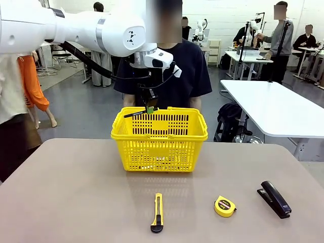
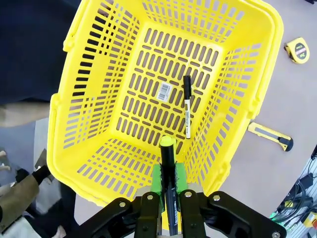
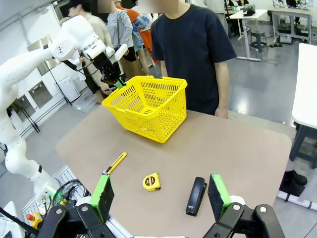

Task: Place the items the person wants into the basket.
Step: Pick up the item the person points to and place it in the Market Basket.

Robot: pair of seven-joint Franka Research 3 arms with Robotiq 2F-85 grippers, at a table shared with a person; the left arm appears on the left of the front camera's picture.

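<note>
My left gripper (image 1: 150, 107) hangs over the far rim of the yellow basket (image 1: 159, 139), shut on a slim black pen (image 1: 135, 114) with a yellow tip. In the left wrist view the pen (image 2: 167, 148) sticks out between the green pads (image 2: 157, 178) above the basket's floor (image 2: 148, 74). A white marker (image 2: 187, 106) with a black cap lies inside. The black stapler (image 1: 274, 199) rests at the table's front right. The person (image 1: 174, 71) stands behind the basket. My right gripper (image 3: 161, 196) is open above the near table edge, with the stapler (image 3: 198, 196) between and beyond its pads.
A yellow utility knife (image 1: 157, 212) lies at the front centre and a round yellow tape measure (image 1: 225, 206) sits to its right. Bare tabletop (image 1: 66, 192) stretches to the left of the basket. A white table (image 1: 278, 109) stands beyond at the right.
</note>
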